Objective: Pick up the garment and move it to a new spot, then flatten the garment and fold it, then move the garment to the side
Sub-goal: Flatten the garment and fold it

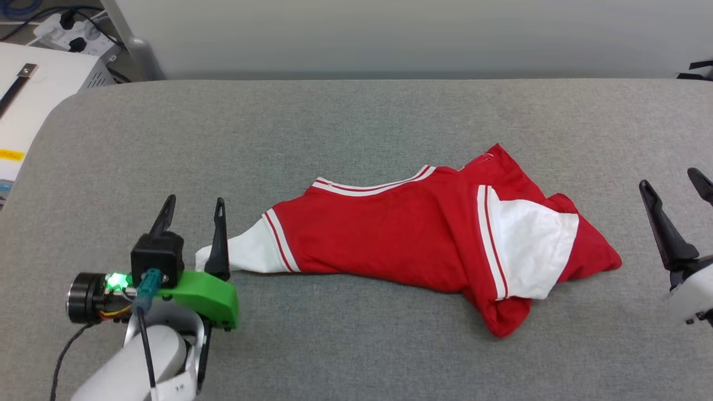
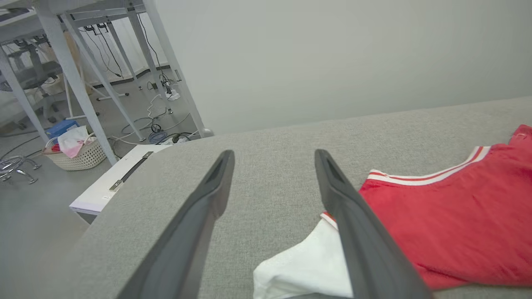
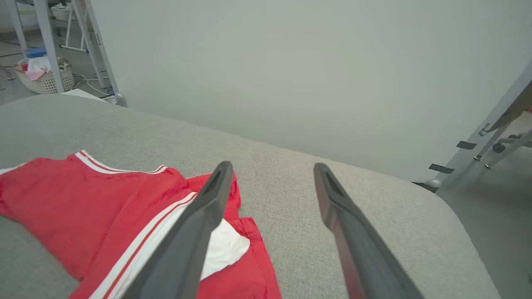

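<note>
The garment (image 1: 401,234) is a red T-shirt with white sleeves and striped trim, lying crumpled and stretched sideways across the middle of the grey table (image 1: 356,111). One white sleeve points left, the other is folded over on the right. My left gripper (image 1: 193,208) stands open at the left sleeve's tip, its right finger well above the white cloth (image 2: 307,265). Nothing is between its fingers. My right gripper (image 1: 674,184) is open at the right edge, apart from the garment (image 3: 104,216), which lies to its left.
The grey padded table ends close behind the garment, against a pale wall (image 1: 390,33). Left of the table stands a white box (image 1: 33,100) with power strips behind it. A basket (image 2: 79,151) and table legs stand on the floor beyond the left corner.
</note>
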Motion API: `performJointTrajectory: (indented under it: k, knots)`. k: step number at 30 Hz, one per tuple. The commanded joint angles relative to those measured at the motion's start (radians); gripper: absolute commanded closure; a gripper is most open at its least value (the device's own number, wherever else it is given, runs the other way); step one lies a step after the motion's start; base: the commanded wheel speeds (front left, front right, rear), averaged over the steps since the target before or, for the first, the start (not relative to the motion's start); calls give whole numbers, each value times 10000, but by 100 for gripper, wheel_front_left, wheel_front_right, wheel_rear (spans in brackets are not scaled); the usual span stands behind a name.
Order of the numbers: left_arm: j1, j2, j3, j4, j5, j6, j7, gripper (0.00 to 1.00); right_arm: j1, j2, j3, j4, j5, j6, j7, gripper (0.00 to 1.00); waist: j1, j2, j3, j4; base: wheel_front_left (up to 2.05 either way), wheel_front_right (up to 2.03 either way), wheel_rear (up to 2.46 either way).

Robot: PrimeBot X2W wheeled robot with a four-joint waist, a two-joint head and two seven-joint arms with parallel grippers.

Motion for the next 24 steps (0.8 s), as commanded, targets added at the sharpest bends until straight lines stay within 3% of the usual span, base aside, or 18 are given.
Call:
performJointTrajectory:
  k: [1,4,11,14,18,24]
  knots:
    - [472,-221,332,-236,518,148,-56,0,-352,-363,253,-133,306,-6,421,0,1,0,69,147,0,0,0]
    - [1153,-660,1094,-687,1481,230,-57,0,-956,-1232,965,-314,1091,-6,1626,0,1,0,221,324,0,0,0]
    - [1989,-1828,2276,-1084,3078,-303,-57,0,-2438,-3250,3020,-165,3274,-6,5084,0,1,0,818,856,0,0,0]
    - [2101,-2371,2748,-1374,3715,-484,-58,0,-3077,-3808,3609,172,3864,-6,6158,0,1,0,1165,1104,0,0,0]
    - [2234,-2987,3180,-1564,4365,-820,-58,0,-3788,-4079,4290,802,4365,-6,6967,0,1,0,1623,1418,0,0,0]
    - [2140,-3758,3665,-1612,5057,-1360,-58,0,-4735,-4051,5453,1842,4317,-6,7243,0,1,0,2442,1800,0,0,0]
